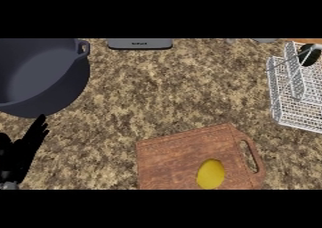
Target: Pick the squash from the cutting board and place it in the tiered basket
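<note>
smooth yellow squash (211,174) | wooden cutting board (183,156) | wire tiered basket (301,95)

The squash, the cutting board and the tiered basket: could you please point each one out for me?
squash (211,174), head view, middle of its yellow body.
cutting board (173,156), head view, bare wood left of the squash.
tiered basket (296,111), head view, wire floor of the lower tier.
</note>
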Robot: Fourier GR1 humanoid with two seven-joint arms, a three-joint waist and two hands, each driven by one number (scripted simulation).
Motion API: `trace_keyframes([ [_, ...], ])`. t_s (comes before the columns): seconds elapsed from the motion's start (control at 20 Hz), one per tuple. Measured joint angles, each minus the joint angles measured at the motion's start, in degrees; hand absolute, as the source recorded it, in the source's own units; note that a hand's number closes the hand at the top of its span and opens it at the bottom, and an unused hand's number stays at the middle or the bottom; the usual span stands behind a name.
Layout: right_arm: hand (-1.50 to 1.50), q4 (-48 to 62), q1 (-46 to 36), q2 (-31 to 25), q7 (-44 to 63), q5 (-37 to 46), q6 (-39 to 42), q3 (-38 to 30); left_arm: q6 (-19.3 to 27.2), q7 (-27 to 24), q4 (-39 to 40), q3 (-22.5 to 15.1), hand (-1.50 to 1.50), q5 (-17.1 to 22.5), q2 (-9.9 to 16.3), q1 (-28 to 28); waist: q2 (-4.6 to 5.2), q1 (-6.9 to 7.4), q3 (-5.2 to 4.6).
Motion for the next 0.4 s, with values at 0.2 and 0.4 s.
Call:
trace_keyframes([
  [0.2,-1.5,0.2,3.19,-4.98,-3.81,-7.79,3.27,-7.73,-0.49,-0.32,-0.35,1.08,0.0,0.8,0.58,1.19,-0.32,-1.09,0.05],
  [0.4,-1.5,0.67,9.35,-8.83,-9.55,-15.04,7.64,-14.7,-0.37,-0.14,-0.32,1.51,0.0,0.97,0.6,1.5,-0.39,-1.73,0.06],
])
